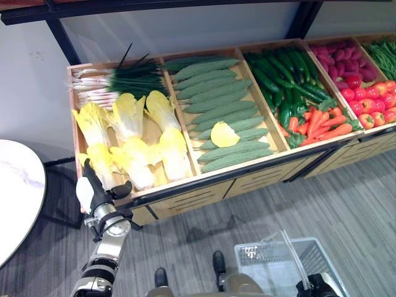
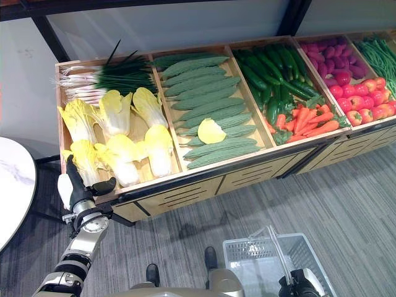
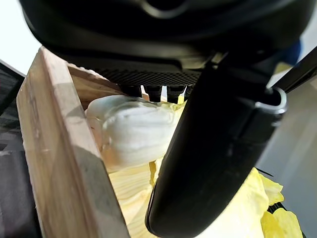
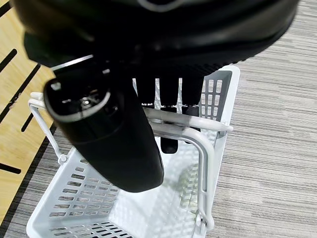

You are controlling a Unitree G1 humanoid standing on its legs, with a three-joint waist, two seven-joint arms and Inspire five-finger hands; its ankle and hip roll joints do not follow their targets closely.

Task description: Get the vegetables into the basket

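one cabbage (image 3: pixel 133 134) sits just past my left robot hand (image 1: pixel 94 193), fingers hidden, grip unclear. right robot hand (image 4: pixel 163 119) hooks the basket (image 4: pixel 89 198) handle. i'd curl fully round the cabbage before lifting.

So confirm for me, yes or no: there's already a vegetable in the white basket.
No. In the right wrist view the basket holds nothing, and the right hand curls round its handle.
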